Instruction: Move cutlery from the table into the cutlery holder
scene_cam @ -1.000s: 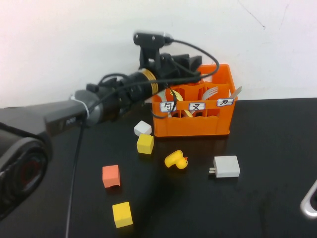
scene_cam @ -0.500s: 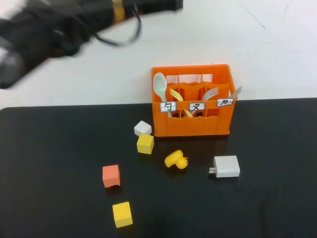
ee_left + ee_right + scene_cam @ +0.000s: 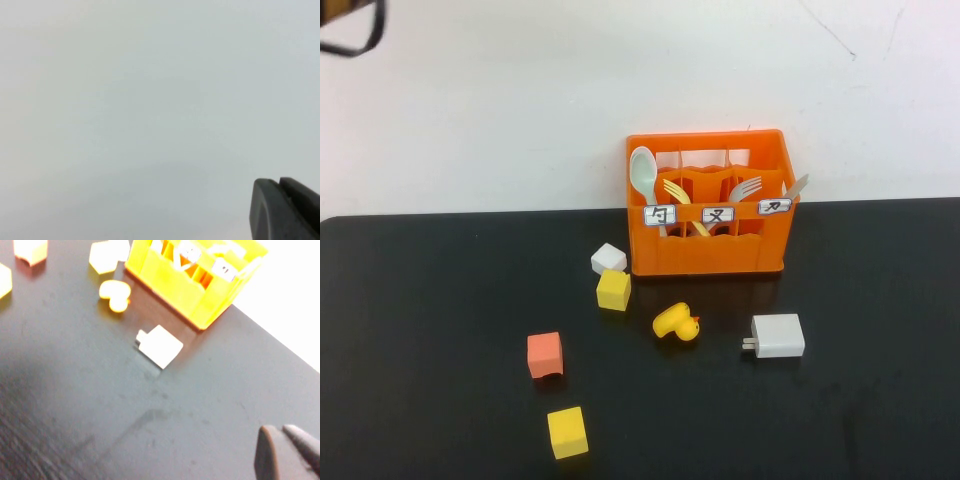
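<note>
Pressing its fingers together on nothing, the left gripper [image 3: 287,210] faces bare wall, well above the table [image 3: 420,400]. The right gripper [image 3: 287,452], also closed and empty, hovers high at five o'clock from the cutlery holder [image 3: 710,255]. Inside the holder, the mint-green spoon [image 3: 642,175] stands at nine o'clock, the grey fork [image 3: 745,187] toward three.

Orange plastic crate [image 3: 710,205] stands at the matt black tabletop's [image 3: 420,300] back edge, pale mint-green plastic spoon [image 3: 644,178] upright in its left compartment, light grey plastic fork [image 3: 745,188] right of it, yellow rubber duck [image 3: 676,323] just in front.
</note>
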Controlling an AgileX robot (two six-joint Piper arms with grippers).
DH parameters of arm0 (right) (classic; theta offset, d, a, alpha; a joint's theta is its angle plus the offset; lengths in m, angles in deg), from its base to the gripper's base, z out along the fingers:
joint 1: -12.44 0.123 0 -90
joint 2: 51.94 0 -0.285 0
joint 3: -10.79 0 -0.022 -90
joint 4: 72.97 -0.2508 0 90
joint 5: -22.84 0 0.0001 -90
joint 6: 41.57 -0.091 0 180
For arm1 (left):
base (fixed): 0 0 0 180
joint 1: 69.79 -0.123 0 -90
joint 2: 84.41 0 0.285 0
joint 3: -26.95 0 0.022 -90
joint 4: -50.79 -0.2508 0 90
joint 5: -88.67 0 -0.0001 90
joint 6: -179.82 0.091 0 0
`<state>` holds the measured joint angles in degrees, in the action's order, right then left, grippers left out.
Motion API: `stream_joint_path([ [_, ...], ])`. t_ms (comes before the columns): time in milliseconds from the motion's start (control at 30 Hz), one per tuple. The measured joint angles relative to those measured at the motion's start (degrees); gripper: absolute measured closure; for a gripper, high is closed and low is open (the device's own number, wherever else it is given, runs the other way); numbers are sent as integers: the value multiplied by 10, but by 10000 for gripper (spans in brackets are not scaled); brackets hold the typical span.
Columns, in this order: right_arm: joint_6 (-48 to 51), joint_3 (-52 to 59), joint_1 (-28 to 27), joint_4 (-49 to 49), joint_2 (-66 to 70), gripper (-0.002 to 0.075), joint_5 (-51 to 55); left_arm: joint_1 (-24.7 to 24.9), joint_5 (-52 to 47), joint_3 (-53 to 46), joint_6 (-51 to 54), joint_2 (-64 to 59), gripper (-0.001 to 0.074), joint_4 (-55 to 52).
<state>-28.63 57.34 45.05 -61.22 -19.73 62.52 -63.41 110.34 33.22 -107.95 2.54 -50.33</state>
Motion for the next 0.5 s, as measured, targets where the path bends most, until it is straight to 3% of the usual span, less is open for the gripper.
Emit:
stream_joint_path([
  [133, 15, 0, 0, -2, 0, 728, 13, -20, -59, -34, 40, 2, 735, 1],
  [300, 27, 0, 0, -35, 0, 728, 5, -24, -217, -99, 59, 16, 735, 9],
  [500, 139, 7, 0, -149, 0, 728, 0, -25, -284, -180, 49, 45, 735, 27],
])
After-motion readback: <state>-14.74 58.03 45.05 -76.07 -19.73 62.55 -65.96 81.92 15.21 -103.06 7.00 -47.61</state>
